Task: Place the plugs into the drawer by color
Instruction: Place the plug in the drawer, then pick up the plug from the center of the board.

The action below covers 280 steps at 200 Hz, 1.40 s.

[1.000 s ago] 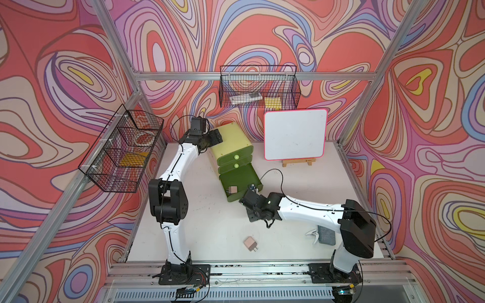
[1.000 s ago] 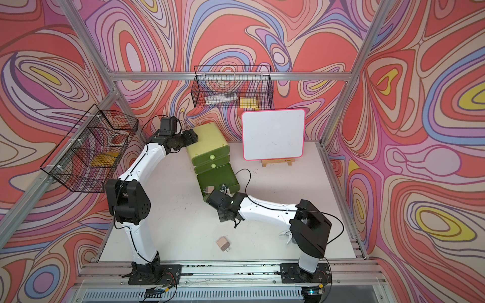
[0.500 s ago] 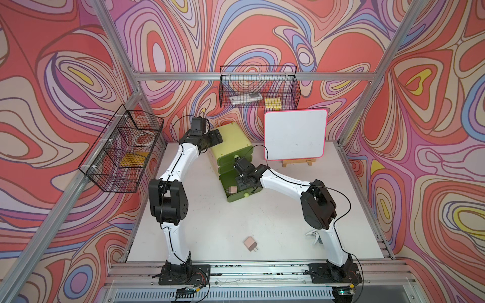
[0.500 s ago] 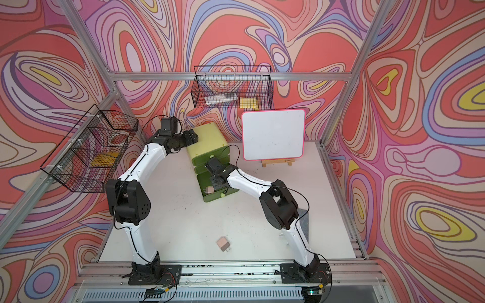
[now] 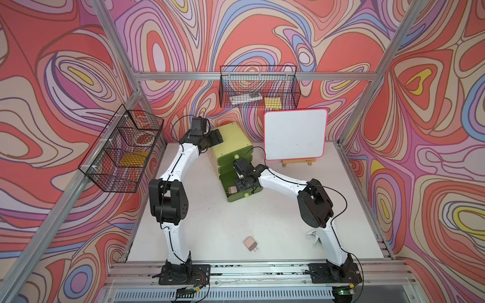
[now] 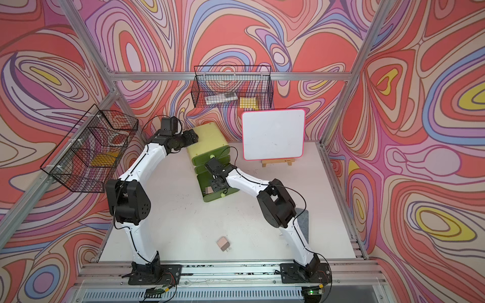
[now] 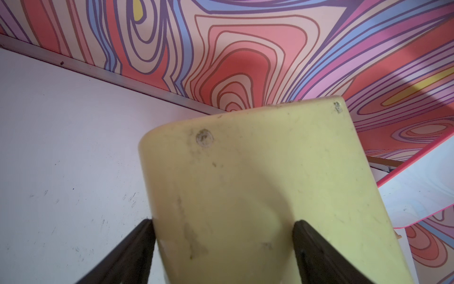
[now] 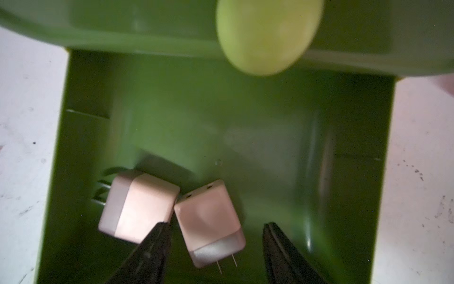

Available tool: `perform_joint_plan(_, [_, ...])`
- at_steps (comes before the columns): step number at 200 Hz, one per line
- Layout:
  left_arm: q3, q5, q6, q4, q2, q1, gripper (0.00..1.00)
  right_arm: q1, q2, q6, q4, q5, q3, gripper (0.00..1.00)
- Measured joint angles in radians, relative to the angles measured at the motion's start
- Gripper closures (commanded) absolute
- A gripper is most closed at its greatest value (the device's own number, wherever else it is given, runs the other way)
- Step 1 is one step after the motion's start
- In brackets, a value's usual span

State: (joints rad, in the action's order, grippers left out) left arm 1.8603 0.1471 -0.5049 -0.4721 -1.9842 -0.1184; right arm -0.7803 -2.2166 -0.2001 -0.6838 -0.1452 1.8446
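1. I have the left gripper [image 7: 223, 222] spread at the rear of the yellow chest of drawers [image 5: 231, 141], one finger at its left edge and the other over its top. I read this as a brace, so the light chest does not slide on the tabletop [image 5: 210, 223] while the other arm works at its front.
2. The chest stands toward the far edge of the tabletop, and its bottom drawer [image 8: 245, 147] is pulled out toward the front edge. The two drawers above it are closed, so I cannot see what they hold.
3. The right gripper [image 8: 215, 224] hangs over the open drawer with its jaws spread and nothing gripped.
4. A pinkish-beige plug [image 8: 208, 216] lies on the drawer floor between those fingers, with a clear gap to one of them and its prongs pointing back at the wrist.
5. A second pinkish-beige plug [image 8: 137, 204] lies against it, corner to corner, nearer the drawer's side wall. My judgement is that this drawer is the pink one.
6. A third pinkish-beige plug [image 5: 249, 243] lies alone near the front edge of the tabletop, about midway along it, prongs toward that edge.
7. I see no blue or green plugs on the tabletop. I judge the sort nearly finished, with that last plug left to fetch and the drawer to close.
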Motion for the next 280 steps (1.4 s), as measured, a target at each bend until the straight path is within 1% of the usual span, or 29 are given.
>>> perform_joint_plan(14, [0.000,0.000,0.000,0.000,0.000,0.000,0.14,-0.005,0.074,-0.002,-0.006,0.012,-0.060,0.38])
perform_joint_plan(37, [0.000,0.000,0.000,0.000,0.000,0.000,0.14,-0.047,0.268,-0.028,-0.020,0.010,-0.235,0.39])
perform_joint_plan(49, [0.000,0.000,0.000,0.000,0.000,0.000,0.14,-0.104,0.363,-0.058,-0.030,0.005,-0.330,0.39])
perform_joint_plan(64, [0.000,0.000,0.000,0.000,0.000,0.000,0.14,-0.196,0.438,-0.113,-0.043,0.007,-0.433,0.39])
perform_joint_plan(77, [0.000,0.000,0.000,0.000,0.000,0.000,0.14,-0.281,0.470,-0.171,-0.057,0.014,-0.514,0.37])
perform_joint_plan(96, [0.000,0.000,0.000,0.000,0.000,0.000,0.14,-0.381,0.480,-0.254,-0.081,0.028,-0.602,0.35])
perform_joint_plan(115, [0.000,0.001,0.000,0.000,0.000,0.000,0.14,-0.444,0.480,-0.321,-0.092,0.040,-0.646,0.33])
perform_joint_plan(129, [0.000,0.002,0.000,0.000,0.000,0.000,0.14,-0.471,0.476,-0.359,-0.087,0.048,-0.656,0.32])
perform_joint_plan(156, [0.000,0.002,0.000,0.000,0.000,0.000,0.14,-0.484,0.451,-0.403,-0.056,0.053,-0.665,0.33])
perform_joint_plan(168, [0.000,0.002,0.000,0.000,0.000,0.000,0.14,-0.484,0.435,-0.415,-0.037,0.055,-0.681,0.35])
perform_joint_plan(186, [0.000,0.002,0.000,0.000,0.000,0.000,0.14,-0.484,0.404,-0.431,-0.021,0.058,-0.697,0.45])
perform_joint_plan(209, [0.000,0.002,0.000,0.000,0.000,0.000,0.14,-0.484,0.380,-0.435,-0.014,0.058,-0.699,0.62])
perform_joint_plan(221, [0.000,0.002,0.000,0.000,0.000,0.000,0.14,-0.484,0.380,-0.437,-0.015,0.056,-0.696,0.67])
perform_joint_plan(252, [0.000,0.002,0.000,0.000,0.000,0.000,0.14,-0.467,0.386,-0.415,-0.072,0.016,-0.657,0.70])
perform_joint_plan(266, [0.000,0.002,0.000,0.000,0.000,0.000,0.14,-0.420,0.396,-0.374,-0.101,-0.003,-0.613,0.70])
perform_joint_plan(280, [0.000,0.002,0.000,0.000,0.000,0.000,0.14,-0.333,0.414,-0.311,-0.114,-0.025,-0.559,0.70])
